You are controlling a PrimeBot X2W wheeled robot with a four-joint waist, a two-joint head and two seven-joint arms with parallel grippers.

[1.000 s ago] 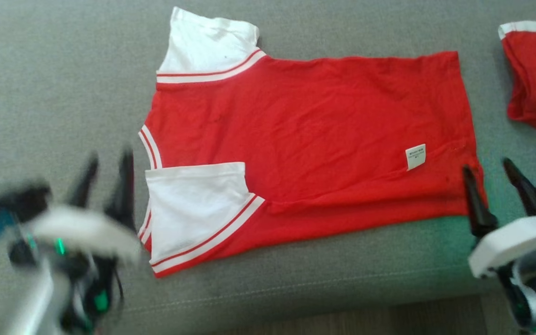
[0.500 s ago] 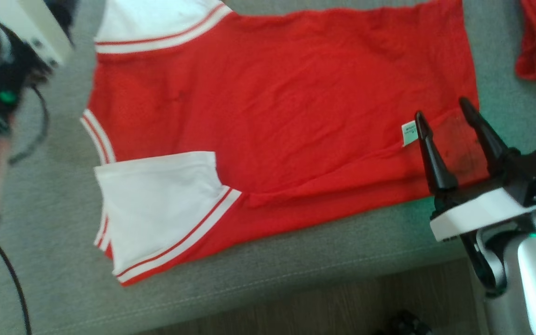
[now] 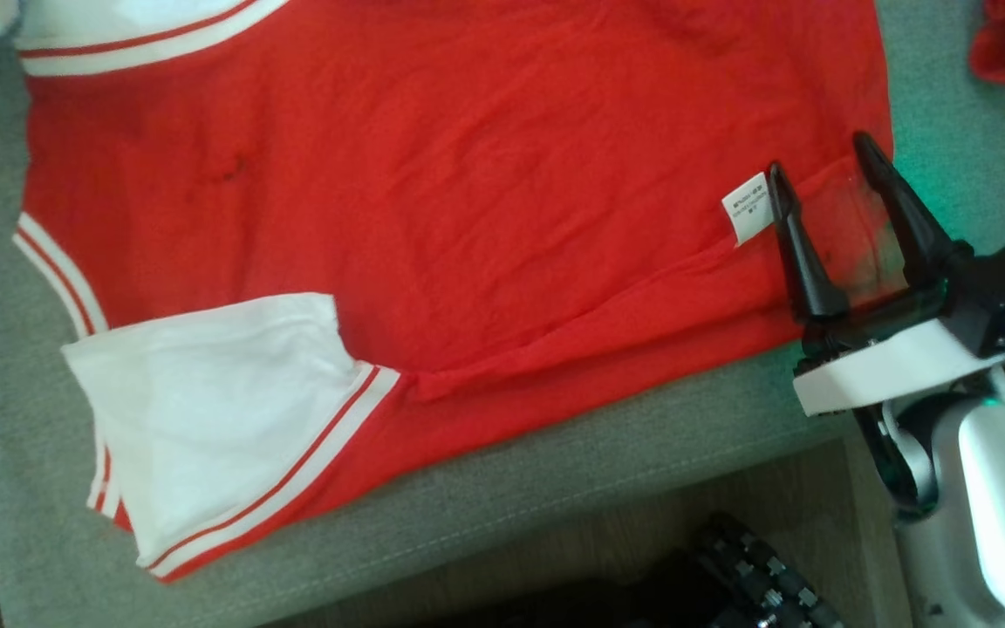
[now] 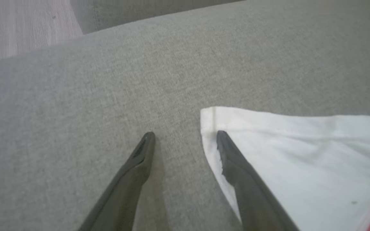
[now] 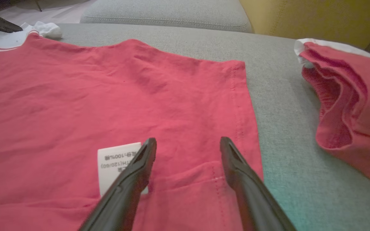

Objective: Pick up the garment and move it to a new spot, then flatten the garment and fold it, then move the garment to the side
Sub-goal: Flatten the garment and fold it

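Grey cushion (image 3: 555, 488): holds the red shirt (image 3: 468, 174), spread flat.
Nearby: second red garment (image 5: 348, 96) lies apart, beyond the hem.
Right gripper (image 3: 818, 151): jaws wide, empty, over the hem corner beside the tag (image 3: 748, 206).
Left gripper (image 4: 185, 132): jaws wide, empty, astride a white sleeve (image 4: 300, 154) corner.
Room: bare cushion beside that sleeve; front edge close to shirt.
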